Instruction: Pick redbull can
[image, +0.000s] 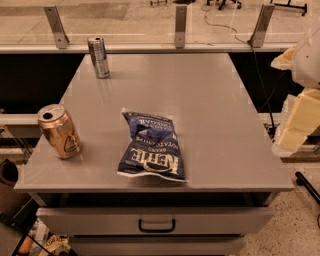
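The redbull can (98, 57), slim, silver and blue with a silver top, stands upright at the far left corner of the grey table (220, 110). My gripper (295, 125) shows as cream-coloured blocks at the right edge of the view, off the table's right side. It is far from the can and holds nothing that I can see. The arm's white body rises above it at the upper right.
A wider gold can (60, 131) stands upright near the table's front left edge. A blue Kettle chips bag (151, 147) lies flat in the front middle. A railing with metal brackets (180, 25) runs behind the table. A drawer with a handle (156, 226) is below the top.
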